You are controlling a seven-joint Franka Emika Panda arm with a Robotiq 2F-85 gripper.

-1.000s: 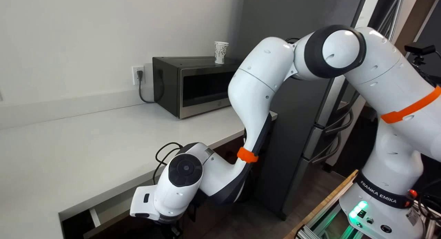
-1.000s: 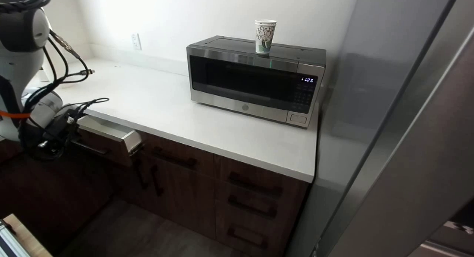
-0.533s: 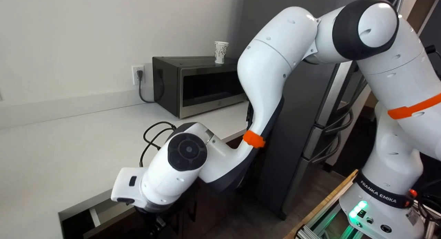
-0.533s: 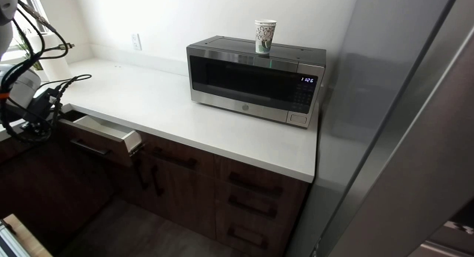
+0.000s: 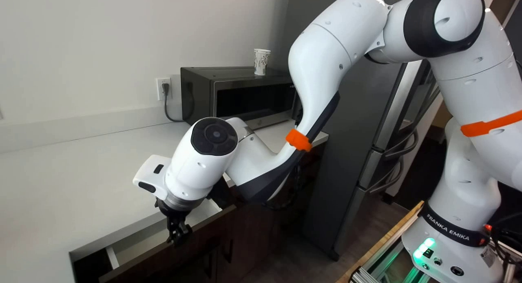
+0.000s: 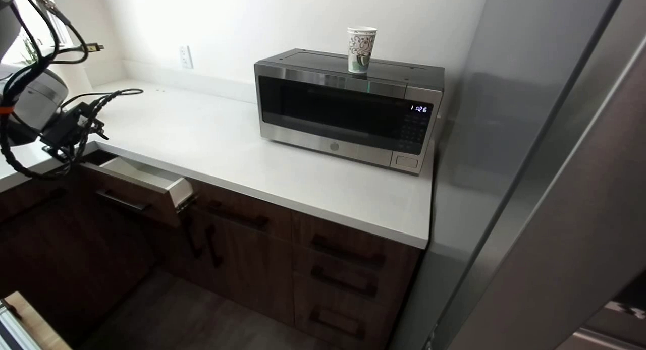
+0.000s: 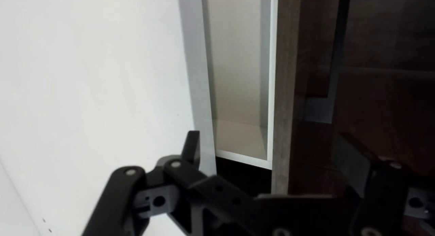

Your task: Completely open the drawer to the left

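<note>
Wrist view: end effector (image 7: 273, 154) spread wide, holding nothing, over the drawer (image 7: 241, 79). Probably rigid and smooth-sliding, it should need 1 steady pull by its top edge (image 7: 286, 79).

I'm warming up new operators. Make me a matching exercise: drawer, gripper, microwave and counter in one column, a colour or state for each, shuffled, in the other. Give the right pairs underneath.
Column one
1. Drawer
2. Gripper
3. Microwave
4. Counter

Column two
A. Showing a lit clock
B. White on top
C. Pulled out, pale inside
D. Jaws apart

Right pairs: 1-C; 2-D; 3-A; 4-B
</note>
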